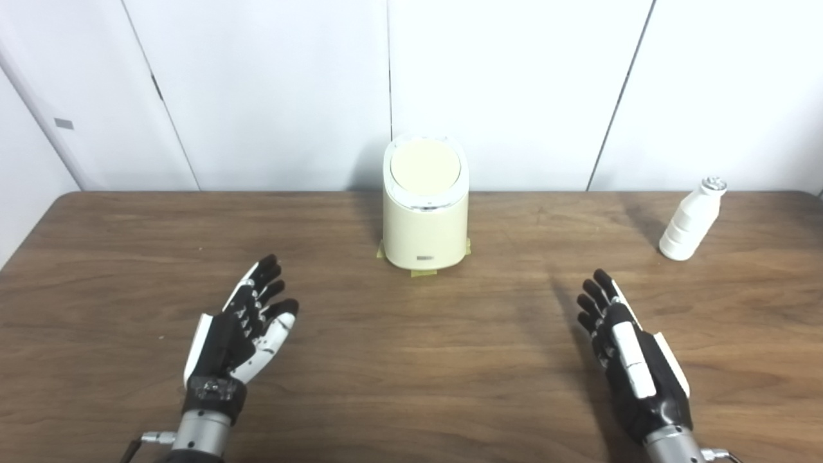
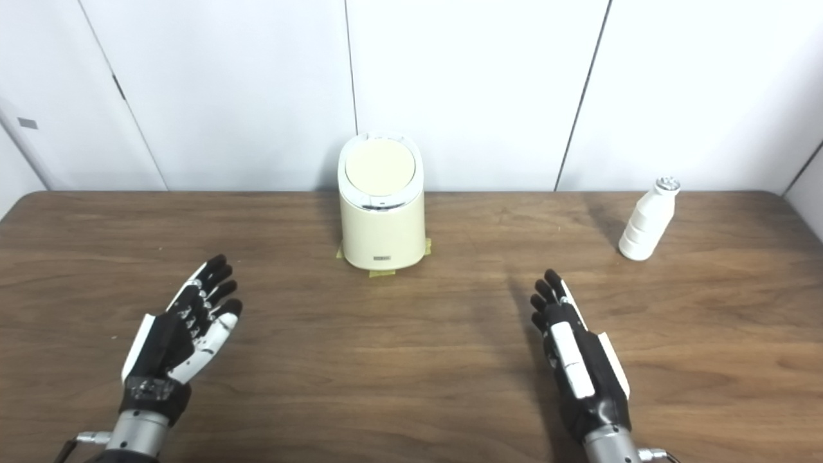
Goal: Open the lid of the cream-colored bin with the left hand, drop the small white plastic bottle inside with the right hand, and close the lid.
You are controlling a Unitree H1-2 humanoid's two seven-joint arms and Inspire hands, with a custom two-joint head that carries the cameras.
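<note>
On the brown wood-grain tabletop (image 1: 411,360) stand 2 things: 1 cream-coloured, rounded plastic bin (image 1: 424,222) and 1 small white plastic bottle (image 1: 689,222) with ribbed sides and a silvery cap. The bin sits upright near the middle of the far edge, its round cream lid (image 1: 425,168) shut flat inside a white rim, and 3 bits of yellowish tape (image 1: 424,273) show at its base. The bottle stands upright near the far right corner, well apart from the bin and touching neither hand. There are 2 robot hands, both black and white, both near the front edge. The left hand (image 1: 241,331) hovers toward the front left corner, palm turned inward, fingers spread and holding nothing. The right hand (image 1: 627,350) is toward the front right corner, edge-on with its fingers extended and apart, also empty. The bottle lies beyond the right hand, nearer the right edge.
</note>
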